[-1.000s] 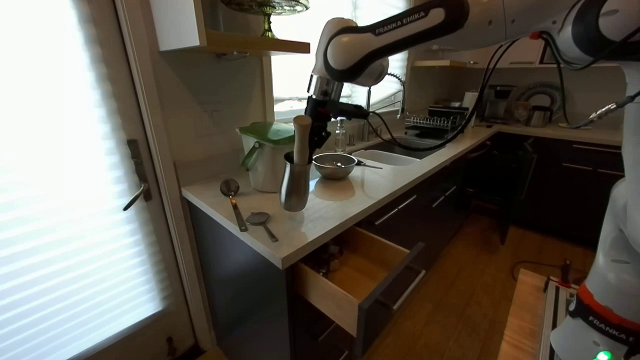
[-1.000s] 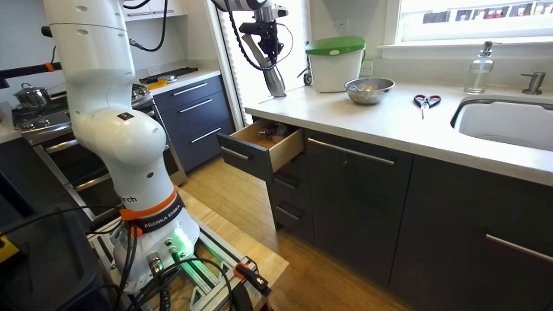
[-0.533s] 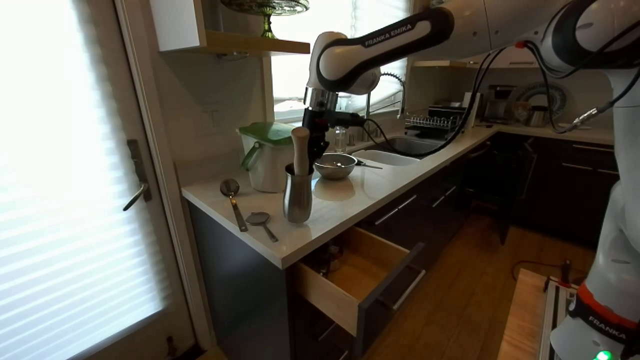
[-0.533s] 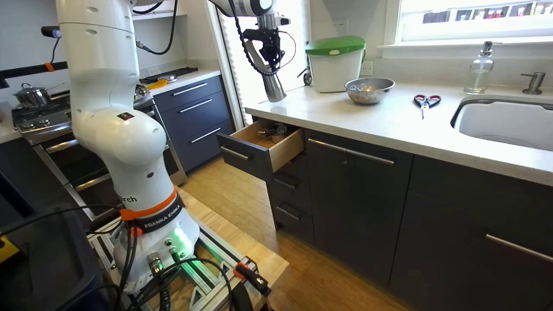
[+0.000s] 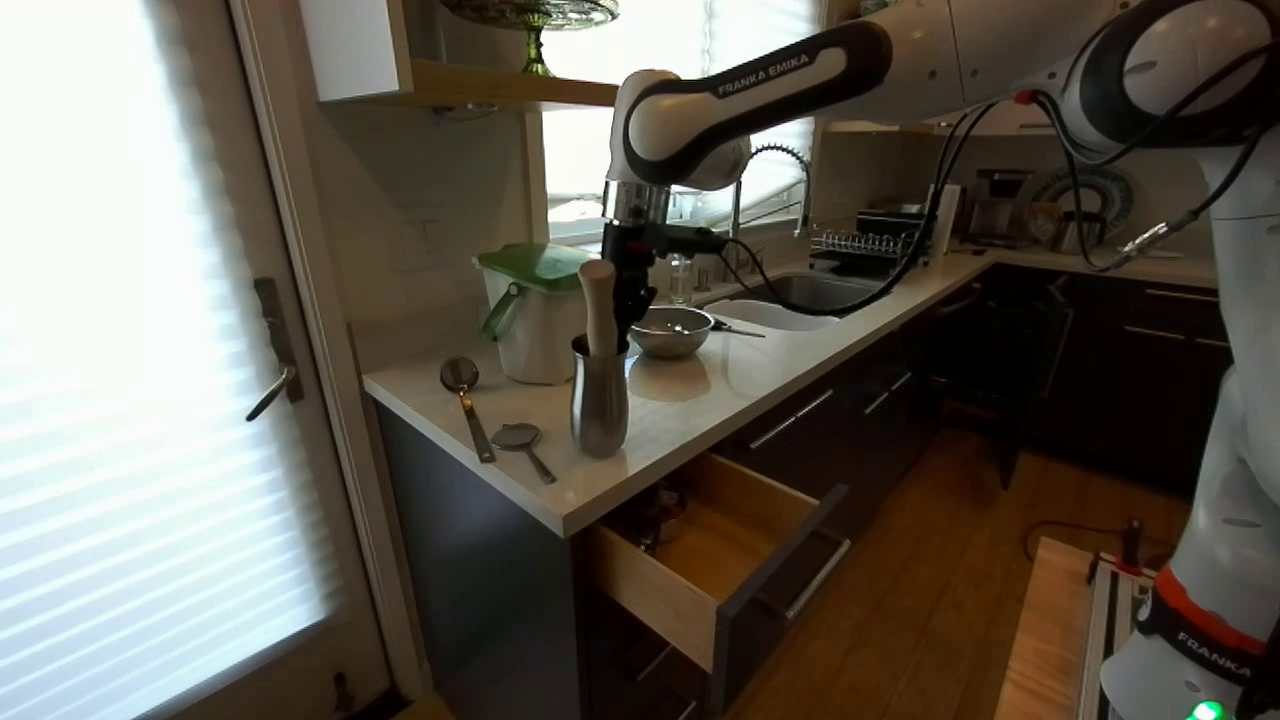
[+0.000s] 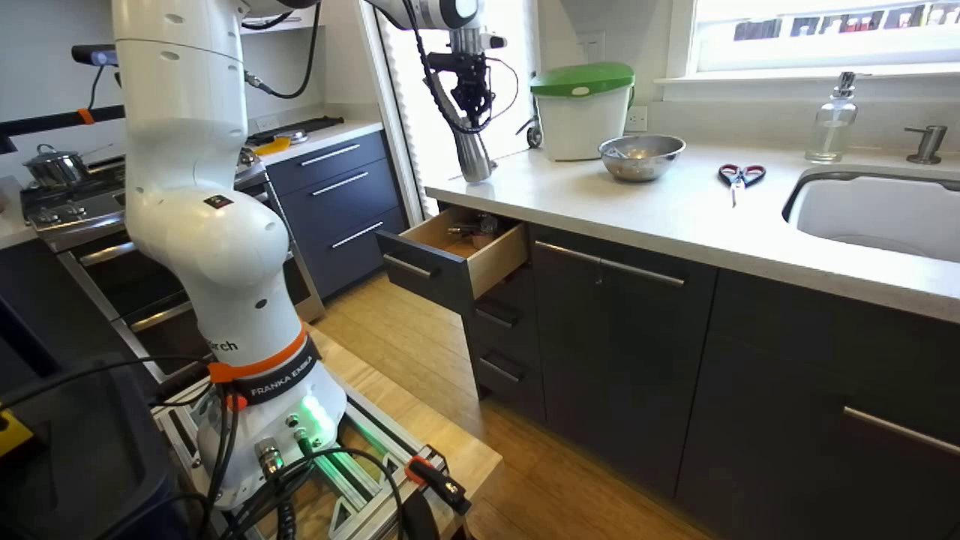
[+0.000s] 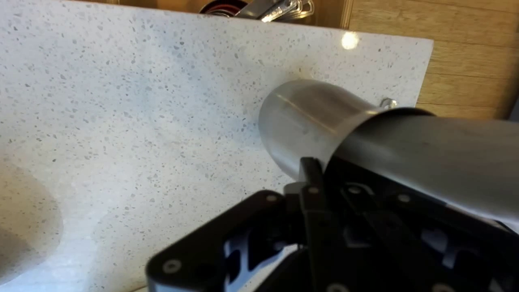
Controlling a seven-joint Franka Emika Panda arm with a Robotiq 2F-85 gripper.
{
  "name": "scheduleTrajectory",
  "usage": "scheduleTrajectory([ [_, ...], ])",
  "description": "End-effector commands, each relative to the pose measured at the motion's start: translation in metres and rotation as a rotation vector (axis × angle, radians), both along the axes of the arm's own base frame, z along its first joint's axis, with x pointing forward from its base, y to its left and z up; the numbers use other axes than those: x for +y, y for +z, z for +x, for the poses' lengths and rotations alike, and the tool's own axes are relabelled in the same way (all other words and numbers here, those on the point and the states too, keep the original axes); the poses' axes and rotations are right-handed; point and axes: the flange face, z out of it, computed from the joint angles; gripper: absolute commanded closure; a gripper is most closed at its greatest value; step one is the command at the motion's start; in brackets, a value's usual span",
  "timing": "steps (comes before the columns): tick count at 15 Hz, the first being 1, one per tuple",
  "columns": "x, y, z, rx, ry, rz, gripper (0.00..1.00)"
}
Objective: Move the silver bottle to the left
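Observation:
The silver bottle [image 5: 600,405] is a slim brushed-metal vessel with an open mouth, over the near end of the counter [image 5: 690,400]. It also shows in an exterior view [image 6: 473,156] and in the wrist view [image 7: 304,117]. A thick wooden handle [image 5: 598,300] stands up out of its mouth. My gripper [image 7: 324,172] is shut on the bottle's rim, one finger outside the wall; the other is mostly hidden in the dark mouth. The gripper also shows in both exterior views [image 5: 628,318] [image 6: 474,118]. The bottle is nearly upright, its base at or just above the counter; contact is unclear.
A metal bowl [image 5: 672,340] and a pale container with a green lid [image 5: 530,330] stand behind the bottle. A ladle [image 5: 466,400] and a small strainer [image 5: 520,440] lie beside it. An open drawer [image 5: 650,600] juts out below the counter edge. Scissors [image 6: 741,177] lie near the sink.
My gripper has lowered the bottle toward the counter. The bottle has become more upright. The grip has stayed shut.

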Motion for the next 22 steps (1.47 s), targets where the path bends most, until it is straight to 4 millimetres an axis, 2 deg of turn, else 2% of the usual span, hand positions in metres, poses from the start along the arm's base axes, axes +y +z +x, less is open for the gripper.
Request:
scheduleTrajectory([
  [1, 0.001, 0.004, 0.007, 0.006, 0.015, -0.008, 0.99],
  [10, 0.001, -0.005, 0.014, 0.003, 0.027, -0.001, 0.99],
  [11, 0.001, -0.005, 0.015, -0.002, 0.027, -0.005, 0.95],
  [12, 0.001, -0.005, 0.014, -0.002, 0.034, -0.004, 0.7],
  [13, 0.0, -0.005, 0.014, -0.003, 0.038, -0.004, 0.7],
  [15, 0.0, -0.004, 0.014, -0.007, 0.044, 0.0, 0.59],
  [22, -0.011, 0.006, 0.017, -0.028, 0.037, 0.011, 0.06],
])
